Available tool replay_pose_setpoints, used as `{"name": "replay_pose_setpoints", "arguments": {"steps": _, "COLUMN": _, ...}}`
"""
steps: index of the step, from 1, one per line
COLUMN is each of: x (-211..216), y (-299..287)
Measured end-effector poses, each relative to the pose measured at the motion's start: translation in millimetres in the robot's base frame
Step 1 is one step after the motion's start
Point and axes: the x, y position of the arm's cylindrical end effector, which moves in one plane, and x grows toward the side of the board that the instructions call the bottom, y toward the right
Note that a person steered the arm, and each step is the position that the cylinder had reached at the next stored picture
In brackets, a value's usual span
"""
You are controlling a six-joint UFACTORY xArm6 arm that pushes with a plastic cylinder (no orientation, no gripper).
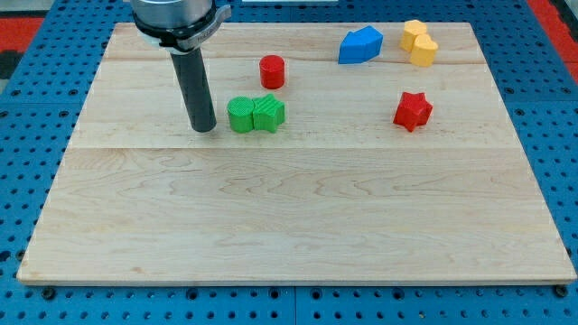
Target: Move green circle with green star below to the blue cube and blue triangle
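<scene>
A green circle [241,116] and a green star [268,112] sit touching each other left of the board's middle, in its upper half. My tip [204,128] rests on the board just left of the green circle, a small gap apart. A blue cube and blue triangle [360,44] sit pressed together as one blue shape near the view's top, right of centre.
A red cylinder [272,71] stands just above the green pair. A red star [413,110] lies at the right. Two yellow blocks [419,42] sit at the top right beside the blue pair. The wooden board [298,226] lies on a blue pegboard table.
</scene>
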Motion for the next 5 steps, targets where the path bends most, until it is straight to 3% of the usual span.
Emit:
{"name": "replay_pose_setpoints", "arguments": {"steps": 1, "x": -15, "y": 3}}
{"name": "replay_pose_setpoints", "arguments": {"steps": 4, "x": -15, "y": 171}}
{"name": "replay_pose_setpoints", "arguments": {"steps": 5, "x": -14, "y": 141}}
